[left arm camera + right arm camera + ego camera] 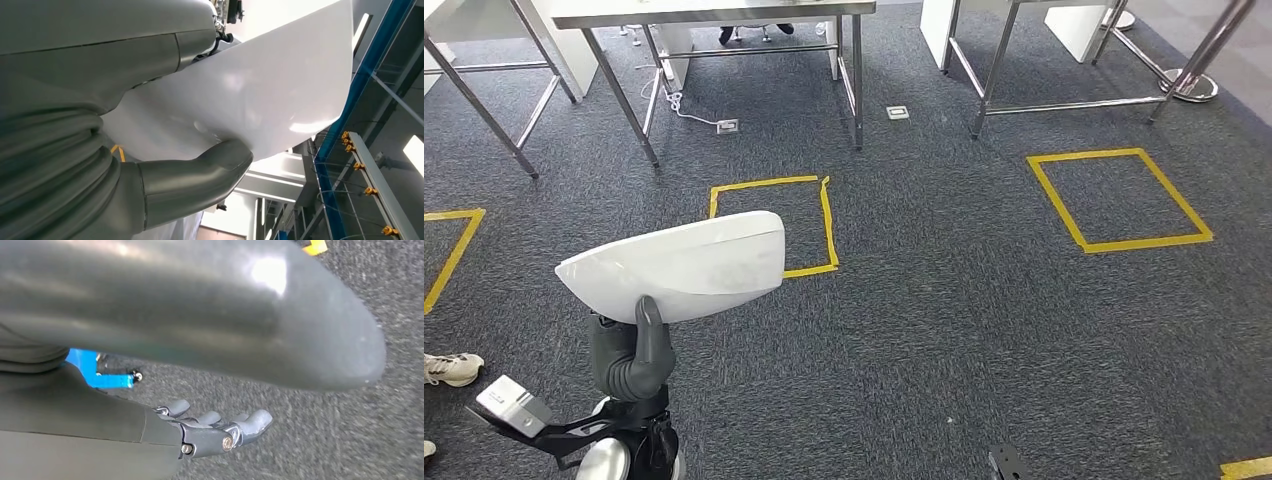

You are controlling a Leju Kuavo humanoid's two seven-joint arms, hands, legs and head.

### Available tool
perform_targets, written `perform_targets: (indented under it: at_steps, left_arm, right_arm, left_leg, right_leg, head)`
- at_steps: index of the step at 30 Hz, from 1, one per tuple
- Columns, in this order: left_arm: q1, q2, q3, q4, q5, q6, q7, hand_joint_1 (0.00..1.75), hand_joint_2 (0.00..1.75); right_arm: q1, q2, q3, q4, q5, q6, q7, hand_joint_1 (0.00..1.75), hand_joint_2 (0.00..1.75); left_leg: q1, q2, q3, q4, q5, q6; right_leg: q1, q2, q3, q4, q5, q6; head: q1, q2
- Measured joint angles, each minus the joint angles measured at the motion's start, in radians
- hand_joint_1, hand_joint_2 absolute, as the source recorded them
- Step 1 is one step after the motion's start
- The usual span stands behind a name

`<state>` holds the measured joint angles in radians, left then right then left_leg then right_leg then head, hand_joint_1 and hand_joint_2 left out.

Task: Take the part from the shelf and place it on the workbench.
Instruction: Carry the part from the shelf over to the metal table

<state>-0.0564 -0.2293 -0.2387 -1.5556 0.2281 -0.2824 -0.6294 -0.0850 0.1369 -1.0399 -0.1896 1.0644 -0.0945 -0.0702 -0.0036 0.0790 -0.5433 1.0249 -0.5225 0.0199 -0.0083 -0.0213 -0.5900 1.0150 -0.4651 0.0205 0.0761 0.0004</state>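
The left hand (632,358) grips a white, glossy, curved plastic shell part (679,265) by its lower edge, thumb pressed on the near face and fingers hidden behind it, above the dark grey carpet (944,330), while the right hand (210,432) hangs empty with fingers (255,422) apart, loosely extended.

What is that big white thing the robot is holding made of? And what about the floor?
The white part looks like smooth, glossy moulded plastic: bright highlights glint on its curved skin in the left wrist view, though painted metal is possible. The floor looks like dark grey carpet, with a speckled, fuzzy weave.
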Motion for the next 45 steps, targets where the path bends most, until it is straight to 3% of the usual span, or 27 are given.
perform_targets:
  at_steps: [5,10,13,17,25,28,30,31,33,34,35,36,39,41,43,45]
  left_arm:
    - [0.004,0.0,0.0,-0.012,-0.002,0.005,-0.003,1.75,1.75]
    - [0.007,0.002,0.0,-0.016,-0.002,0.005,-0.004,1.75,1.75]
    - [0.008,0.002,0.0,-0.018,-0.001,0.005,-0.006,1.75,1.75]
    - [0.009,0.001,0.002,-0.02,0.0,0.005,-0.01,1.75,1.75]
    - [0.016,0.001,0.003,-0.019,-0.001,0.005,-0.025,1.75,1.75]
    - [0.018,0.002,0.003,-0.021,-0.002,0.005,-0.029,1.75,1.75]
    - [0.018,0.001,0.003,-0.022,-0.002,0.003,-0.031,1.75,1.75]
    - [0.019,0.0,0.003,-0.022,-0.003,0.002,-0.031,1.75,1.75]
    - [0.02,0.0,0.003,-0.021,-0.004,0.001,-0.031,1.75,1.75]
    - [0.021,0.001,0.003,-0.019,-0.004,0.001,-0.031,1.75,1.75]
    - [0.023,0.001,0.003,-0.018,-0.005,0.001,-0.031,1.75,1.75]
    - [0.023,0.001,0.003,-0.016,-0.005,0.0,-0.031,1.75,1.75]
    - [0.023,0.001,0.003,-0.015,-0.007,0.0,-0.031,1.75,1.75]
    - [0.023,0.001,0.004,-0.014,-0.009,-0.002,-0.03,1.75,1.75]
    - [0.023,0.002,0.004,-0.013,-0.01,-0.002,-0.03,1.75,1.75]
    - [0.022,0.002,0.004,-0.012,-0.011,-0.002,-0.03,1.75,1.75]
  right_arm:
    - [-0.002,0.0,0.0,0.0,0.005,0.003,-0.002,0.0,0.0]
    - [-0.002,0.0,0.0,0.0,0.012,0.01,-0.007,0.0,0.0]
    - [-0.003,0.0,0.0,0.0,0.013,0.018,-0.012,0.0,0.0]
    - [-0.004,-0.001,0.0,0.0,0.013,0.02,-0.017,0.0,0.0]
    - [-0.004,-0.001,0.001,0.0,0.025,0.039,-0.011,0.0,0.0]
    - [-0.006,0.0,0.003,0.0,0.032,0.04,-0.014,0.0,0.0]
    - [-0.007,-0.001,0.004,0.0,0.034,0.041,-0.016,0.0,0.0]
    - [-0.007,-0.002,0.004,0.0,0.034,0.042,-0.017,0.0,0.0]
    - [-0.006,-0.002,0.004,0.0,0.034,0.042,-0.017,0.0,0.0]
    - [-0.004,-0.002,0.004,0.0,0.035,0.042,-0.017,0.0,0.0]
    - [-0.003,-0.002,0.004,0.0,0.035,0.042,-0.017,0.0,0.0]
    - [-0.003,-0.002,0.004,0.0,0.035,0.042,-0.017,0.0,0.0]
    - [-0.003,0.001,0.004,0.0,0.034,0.042,-0.018,0.0,0.0]
    - [-0.003,0.005,0.004,0.001,0.033,0.041,-0.018,0.0,0.0]
    - [-0.003,0.006,0.004,0.001,0.032,0.041,-0.018,0.0,0.0]
    - [-0.004,0.006,0.003,0.001,0.032,0.04,-0.019,0.0,0.0]
  left_leg:
    - [0.0,-0.002,0.005,-0.01,0.005,-0.01]
    - [-0.004,-0.003,0.002,-0.007,0.003,-0.006]
    - [-0.003,-0.005,0.004,-0.015,0.008,0.001]
    - [-0.002,-0.013,0.015,-0.026,0.019,-0.009]
    - [-0.003,-0.015,0.011,-0.019,0.015,-0.003]
    - [-0.004,-0.018,0.011,-0.029,0.019,0.011]
    - [0.003,-0.024,0.021,-0.052,0.034,0.021]
    - [0.008,-0.028,0.026,-0.061,0.041,0.023]
    - [0.009,-0.039,0.023,-0.062,0.045,0.024]
    - [0.01,-0.046,0.02,-0.06,0.045,0.022]
    - [0.012,-0.054,0.017,-0.057,0.044,0.018]
    - [0.017,-0.064,0.015,-0.051,0.042,0.011]
    - [0.031,-0.092,0.002,-0.018,0.026,-0.021]
    - [0.032,-0.107,-0.01,0.0,0.019,-0.041]
    - [0.034,-0.117,-0.014,-0.001,0.02,-0.054]
    - [0.038,-0.11,-0.024,0.019,0.006,-0.062]
  right_leg:
    - [0.0,-0.001,0.0,0.0,-0.002,-0.007]
    - [-0.004,-0.004,0.001,0.0,0.0,-0.006]
    - [-0.007,-0.005,0.005,-0.004,0.002,0.001]
    - [-0.003,-0.001,0.015,-0.021,0.007,-0.015]
    - [-0.004,-0.002,0.015,-0.022,0.011,-0.007]
    - [-0.009,-0.008,0.02,-0.032,0.016,0.007]
    - [-0.009,-0.002,0.014,-0.011,-0.002,0.014]
    - [-0.009,0.004,-0.004,0.029,-0.028,0.015]
    - [-0.014,0.013,-0.063,0.16,-0.094,0.02]
    - [-0.018,0.014,-0.09,0.217,-0.115,0.023]
    - [-0.023,0.014,-0.103,0.243,-0.117,0.027]
    - [-0.028,0.014,-0.095,0.228,-0.1,0.032]
    - [-0.042,0.041,-0.006,0.057,-0.029,0.049]
    - [-0.042,0.059,0.013,0.018,-0.03,0.037]
    - [-0.037,0.049,0.007,0.027,-0.032,0.011]
    - [-0.035,0.039,0.009,0.026,-0.032,-0.008]
  head:
    - [0.0,0.0]
    - [0.0,0.0]
    - [0.0,0.0]
    - [0.006,0.0]
    - [0.007,0.0]
    - [0.005,0.0]
    - [0.005,0.0]
    - [0.005,0.0]
    - [0.006,0.0]
    - [0.006,0.0]
    - [0.006,0.0]
    - [0.007,0.0]
    - [0.016,0.0]
    - [0.025,0.0]
    - [0.026,0.0]
    - [0.023,0.0]
